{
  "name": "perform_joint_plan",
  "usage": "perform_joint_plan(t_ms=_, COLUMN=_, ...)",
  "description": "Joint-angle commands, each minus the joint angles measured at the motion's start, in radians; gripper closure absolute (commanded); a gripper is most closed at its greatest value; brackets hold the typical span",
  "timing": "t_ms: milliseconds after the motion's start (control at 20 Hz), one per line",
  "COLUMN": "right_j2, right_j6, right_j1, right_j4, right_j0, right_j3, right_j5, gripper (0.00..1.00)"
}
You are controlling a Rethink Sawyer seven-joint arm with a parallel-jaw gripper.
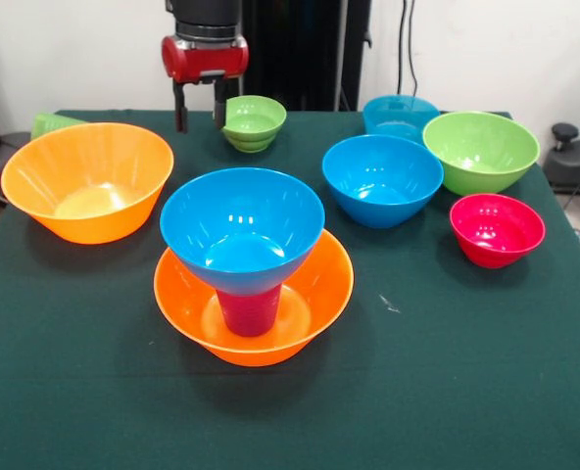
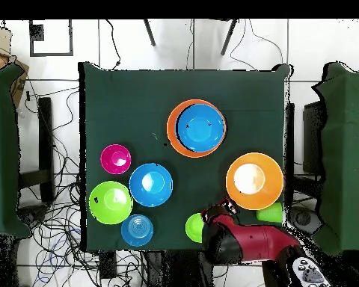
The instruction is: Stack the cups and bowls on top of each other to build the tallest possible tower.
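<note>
Glossy plastic bowls [image 1: 383,179] – on matt green cloth [image 1: 486,372]

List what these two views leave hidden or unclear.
- Tool: the front view shows two dark fingers with a gap; the overhead view hides it under the red arm.
- Light green cup: front view, mostly hidden behind the loose orange bowl; whether it is upright or lying is unclear.
- Purple-magenta cup in the tower: overhead view, fully covered by the blue bowl.
- Small lime green bowl: overhead view, partly covered by the arm.
</note>
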Motion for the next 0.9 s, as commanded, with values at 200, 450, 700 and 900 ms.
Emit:
perform_joint_plan(t_ms=200, right_j2=0.094, right_j6=0.106, right_j1=-0.027, right_j4=0.036, right_j0=0.036, right_j3=-0.038, right_j5=0.126, gripper=0.0)
perform_joint_plan(t_ms=450, right_j2=0.088, right_j6=0.11, right_j1=-0.062, right_j4=0.063, right_j0=0.062, right_j3=-0.042, right_j5=0.159, gripper=0.0)
perform_joint_plan(t_ms=700, right_j2=0.083, right_j6=0.109, right_j1=-0.123, right_j4=0.095, right_j0=0.088, right_j3=-0.021, right_j5=0.196, gripper=0.0)
perform_joint_plan(t_ms=900, right_j2=0.082, right_j6=0.112, right_j1=-0.167, right_j4=0.11, right_j0=0.096, right_j3=0.014, right_j5=0.204, gripper=0.0)
